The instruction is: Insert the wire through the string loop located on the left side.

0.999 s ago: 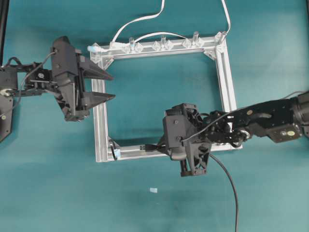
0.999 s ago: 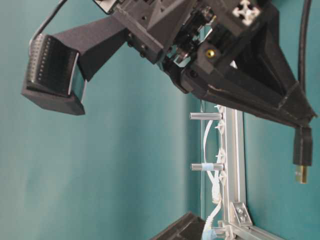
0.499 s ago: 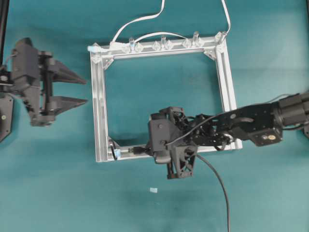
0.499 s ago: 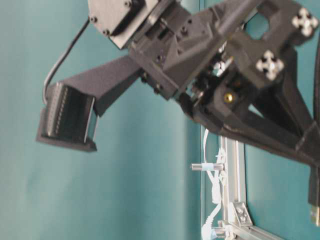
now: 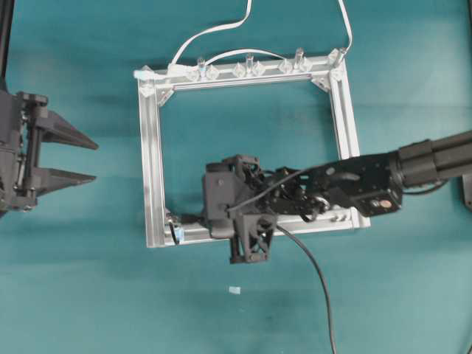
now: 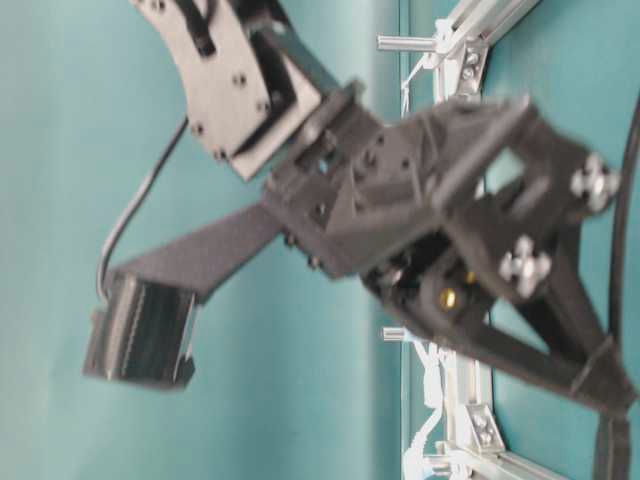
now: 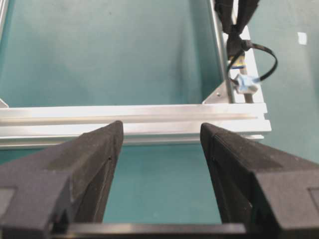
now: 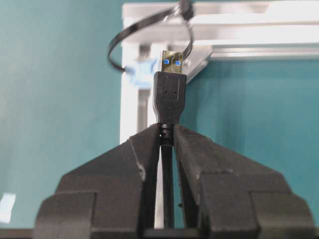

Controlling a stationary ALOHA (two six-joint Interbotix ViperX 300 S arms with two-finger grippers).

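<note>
My right gripper [image 8: 167, 130] is shut on the wire [image 8: 169, 92] just behind its black plug, and the metallic tip points at the string loop [image 8: 110, 52]. The loop hangs at the frame's near-left corner bracket. The tip sits level with the loop's opening, but I cannot tell whether it has entered. In the overhead view this right gripper [image 5: 198, 219] lies over the frame's front bar, and the wire [image 5: 317, 280] trails off toward the front. My left gripper [image 5: 94, 161] is open and holds nothing, well left of the silver frame [image 5: 153, 162]. From its wrist view the string loop [image 7: 274, 59] shows beyond the corner.
A white cable [image 5: 210, 31] runs along the frame's far bar through clear clips [image 5: 247, 68]. A small white scrap [image 5: 234, 290] lies on the teal table in front of the frame. In the table-level view the right gripper fills the foreground.
The left gripper has pulled back to the left, away from the frame, and stays open. The right gripper has slid left along the front bar and carried the plug up to the corner loop.
</note>
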